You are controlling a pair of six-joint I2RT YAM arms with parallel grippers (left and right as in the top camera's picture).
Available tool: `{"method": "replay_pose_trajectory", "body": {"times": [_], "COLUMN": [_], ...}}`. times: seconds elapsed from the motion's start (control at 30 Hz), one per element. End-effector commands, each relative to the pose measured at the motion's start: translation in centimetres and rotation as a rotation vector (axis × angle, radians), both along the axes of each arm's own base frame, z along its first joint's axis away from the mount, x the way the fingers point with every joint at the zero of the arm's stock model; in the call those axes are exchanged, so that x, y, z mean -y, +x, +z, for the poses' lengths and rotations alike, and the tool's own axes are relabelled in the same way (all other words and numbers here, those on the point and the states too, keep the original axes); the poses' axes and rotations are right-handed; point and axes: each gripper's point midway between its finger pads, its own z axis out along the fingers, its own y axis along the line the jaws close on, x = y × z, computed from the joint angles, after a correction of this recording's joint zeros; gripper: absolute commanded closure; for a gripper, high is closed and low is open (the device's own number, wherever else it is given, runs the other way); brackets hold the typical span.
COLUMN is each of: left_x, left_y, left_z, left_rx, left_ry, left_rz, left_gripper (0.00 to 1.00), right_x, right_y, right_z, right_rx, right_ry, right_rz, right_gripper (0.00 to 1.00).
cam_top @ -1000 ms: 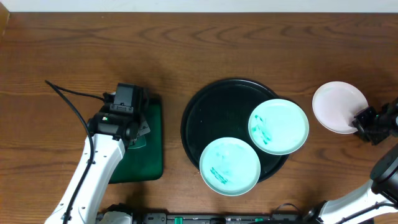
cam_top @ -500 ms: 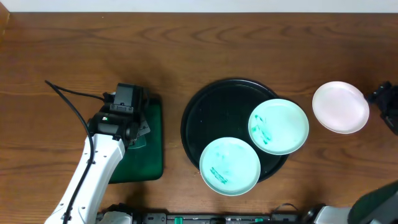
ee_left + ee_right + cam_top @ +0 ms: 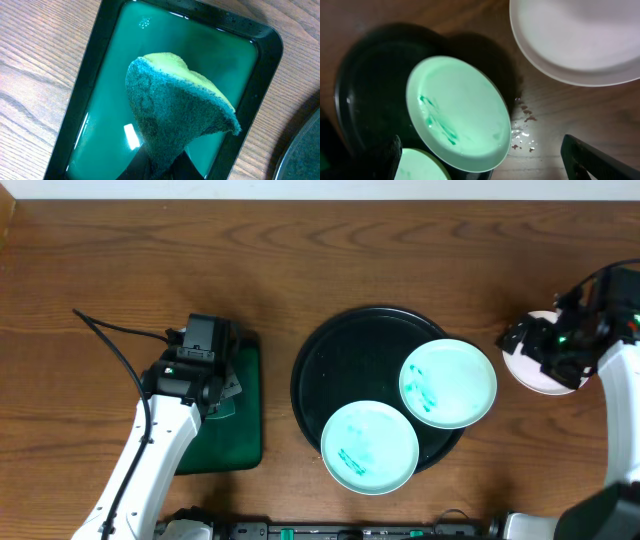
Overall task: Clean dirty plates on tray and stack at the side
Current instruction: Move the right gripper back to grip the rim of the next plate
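The dark brown wooden tabletop (image 3: 380, 250) shows strong grain in every view. The left arm (image 3: 150, 450) rises from the 7 o'clock edge of the overhead view and leans toward 1 o'clock. Its wrist is over a green tray (image 3: 245, 420) whose long axis runs 12 to 6. The left claw (image 3: 162, 167) is clamped on a sponge (image 3: 175, 110). Only the left wrist view shows the sponge, with its green scouring face toward the lens and yellow foam along its top edge.

The right arm (image 3: 620, 410) comes in from 4 o'clock and bends back toward 9 o'clock. The right claw (image 3: 481, 147) has its fingers (image 3: 387, 157) spread wide apart with nothing between them.

The round black tray (image 3: 340, 350) lies right of centre. A smeared plate (image 3: 448, 383) sits tilted over the rim at its 3 o'clock, and its teal streaks run about 11 to 5. A second smeared plate (image 3: 369, 446) sits at 6 o'clock, just beside the first, overhanging the rim.

A clean white plate (image 3: 535, 375) lies on the wood at 3 o'clock from the tray, apart from it. In the overhead view it is partly hidden under the right wrist. The right wrist view shows its bare face, and wet drops (image 3: 522, 135) between it and the tray.
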Motion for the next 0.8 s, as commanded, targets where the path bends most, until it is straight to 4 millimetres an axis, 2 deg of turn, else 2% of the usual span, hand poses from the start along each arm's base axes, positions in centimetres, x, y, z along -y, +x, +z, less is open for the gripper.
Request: {"method": "replay_pose_trajectory", "body": {"times": [0.0,0.2,0.3,0.47,0.57,0.7,0.77], "left_x": [-0.2,-0.2,-0.2,-0.2,-0.2,-0.2,-0.2], "left_y": [0.1,0.1,0.1,0.1,0.1,0.1,0.1], "left_z": [0.0,0.0,0.0,0.0,0.0,0.0,0.0], "left_rx": [0.0,-0.001,-0.001,-0.001,-0.005,-0.005,-0.005], "left_ry": [0.007,0.008,0.008,0.009,0.015,0.015,0.015], "left_rz": [0.0,-0.003,-0.003,-0.004,-0.021,-0.021,-0.02], "left_gripper": [0.93,0.93,0.93,0.93,0.93,0.93,0.93], "right_x": [-0.3,-0.2,0.1,0.1,-0.3,-0.9,-1.1], "right_y": [-0.7,-1.8,-1.7,-1.0,-1.2,-1.3,-1.5], "right_z": [-2.4,-4.6,-4.9,-5.6,-7.0,-8.7,-9.4], "right_rx": [-0.073,-0.149,-0.145,-0.113,-0.116,-0.11,-0.112], "right_ry": [0.018,0.009,-0.011,-0.027,-0.027,-0.027,-0.025], "right_rz": [0.003,0.012,0.02,0.036,0.044,0.053,0.05], "right_gripper": [0.01,0.03,0.26,0.28,0.25,0.38,0.41]}}
